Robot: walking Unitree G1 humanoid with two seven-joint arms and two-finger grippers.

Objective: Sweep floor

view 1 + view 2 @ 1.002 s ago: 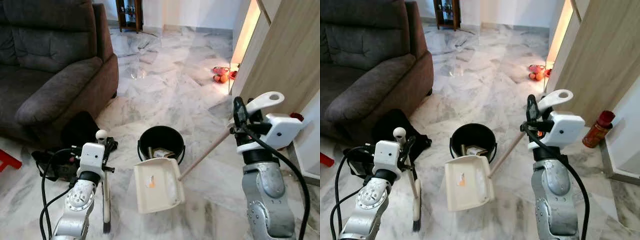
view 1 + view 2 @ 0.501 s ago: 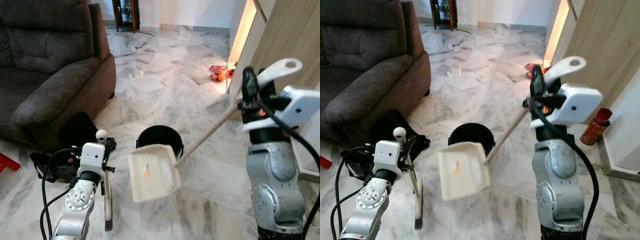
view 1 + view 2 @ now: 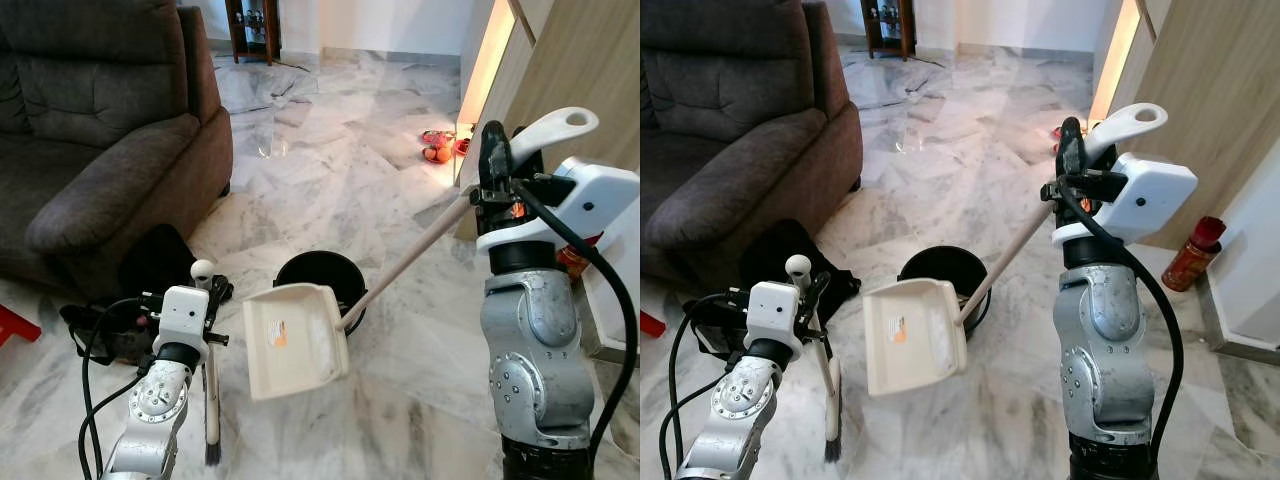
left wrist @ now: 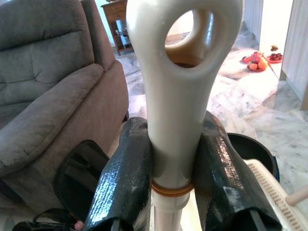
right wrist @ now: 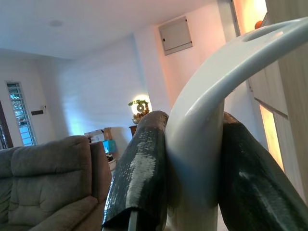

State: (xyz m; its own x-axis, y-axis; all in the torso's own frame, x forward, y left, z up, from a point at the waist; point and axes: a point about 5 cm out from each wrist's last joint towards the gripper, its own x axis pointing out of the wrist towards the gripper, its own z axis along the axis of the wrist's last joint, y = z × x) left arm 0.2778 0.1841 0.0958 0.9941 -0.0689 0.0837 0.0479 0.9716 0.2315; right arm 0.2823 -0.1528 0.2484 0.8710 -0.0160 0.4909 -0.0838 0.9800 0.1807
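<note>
Cream plastic long-handled dustpan [image 3: 293,338], one only, hangs tilted in the air in front of the single black round bucket [image 3: 322,274] on the marble floor [image 3: 330,160]. Clamped tight on its looped handle end is the right gripper [image 3: 493,180]. One long-handled cream broom stands bristles-down, its handle pinched in the left gripper [image 4: 174,185].

head stereo: forward-down, shared floor [image 3: 330,170] | wrists: close along claws
</note>
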